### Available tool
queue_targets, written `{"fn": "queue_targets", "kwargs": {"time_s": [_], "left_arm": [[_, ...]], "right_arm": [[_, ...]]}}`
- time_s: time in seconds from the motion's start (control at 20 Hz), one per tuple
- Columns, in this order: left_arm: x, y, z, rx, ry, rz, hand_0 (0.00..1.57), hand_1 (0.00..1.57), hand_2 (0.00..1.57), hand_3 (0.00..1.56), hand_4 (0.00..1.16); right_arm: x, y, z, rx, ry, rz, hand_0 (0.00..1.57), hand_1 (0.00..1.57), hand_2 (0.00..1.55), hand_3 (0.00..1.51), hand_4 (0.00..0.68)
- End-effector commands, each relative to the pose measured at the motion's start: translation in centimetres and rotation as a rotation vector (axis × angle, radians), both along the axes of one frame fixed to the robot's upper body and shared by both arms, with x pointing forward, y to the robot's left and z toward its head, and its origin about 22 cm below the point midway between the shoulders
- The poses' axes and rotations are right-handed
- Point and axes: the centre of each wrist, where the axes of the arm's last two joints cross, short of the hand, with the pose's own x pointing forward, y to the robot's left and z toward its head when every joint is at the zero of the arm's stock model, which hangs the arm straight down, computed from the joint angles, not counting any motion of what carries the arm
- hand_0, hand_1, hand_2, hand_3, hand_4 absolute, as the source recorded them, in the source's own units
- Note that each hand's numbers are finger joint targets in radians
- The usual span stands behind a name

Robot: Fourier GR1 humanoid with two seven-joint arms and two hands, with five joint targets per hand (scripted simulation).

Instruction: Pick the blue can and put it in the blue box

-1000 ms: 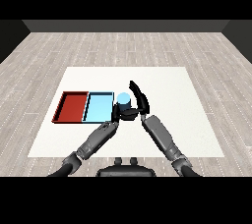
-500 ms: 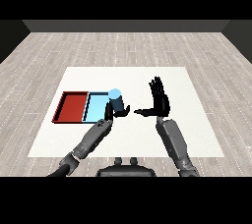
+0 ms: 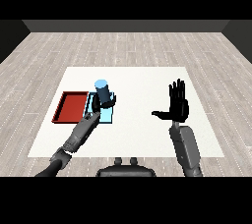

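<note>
Left hand [image 3: 105, 103] is curled round the blue can [image 3: 103, 92], holding it upright over the blue tray [image 3: 90, 105]. From where I stand the can looks to be above the tray's far half, its pale top showing plainly, though I cannot tell whether its base already touches the tray floor or hangs a little above it. Just beside that, further left, lies the red tray [image 3: 71, 106], the two touching along one side on the white table [image 3: 133, 78].

Moving right, there is bare tabletop, and then the right hand [image 3: 176, 106], well apart from the can and both trays. It is held up with the back of the hand showing, fingers straight and spread, thumb stuck out to the side, carrying nothing.

To my eye this is the placing step: the can is picked and brought to the right tray, and only the set-down is left. The next move calls for lowering the can until it stands on the tray floor, inside the rim, then uncurling the fingers and drawing the hand back without tipping it. The tall, narrow can could topple if the fingers brush it on the way out.
</note>
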Motion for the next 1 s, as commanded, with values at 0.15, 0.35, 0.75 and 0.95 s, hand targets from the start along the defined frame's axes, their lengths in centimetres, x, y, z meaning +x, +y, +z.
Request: {"fn": "queue_targets", "kwargs": {"time_s": [0.15, 0.35, 0.75, 0.95], "left_arm": [[3.4, 5.2, 0.0, 0.093, 0.112, 0.094, 1.57, 1.57, 1.57, 1.51, 1.1], [3.5, 5.0, -1.6, 0.149, 0.251, 0.151, 1.57, 1.57, 1.57, 1.49, 1.1], [1.2, 6.2, -6.2, 0.262, 0.522, 0.266, 1.51, 1.51, 1.4, 1.18, 0.9], [-0.9, 7.1, -8.6, 0.27, 0.715, 0.234, 0.95, 0.95, 0.87, 0.81, 0.93]], "right_arm": [[-0.5, -1.7, -3.4, -0.002, 0.037, -0.071, 0.0, 0.0, 0.0, 0.0, 0.0], [1.3, -3.3, -2.6, 0.009, 0.058, -0.052, 0.0, 0.0, 0.0, 0.0, 0.0], [2.8, -2.8, -3.0, 0.018, 0.068, -0.07, 0.0, 0.0, 0.0, 0.0, 0.0], [2.1, -2.7, -4.1, 0.017, 0.071, -0.084, 0.0, 0.0, 0.0, 0.0, 0.0]]}}
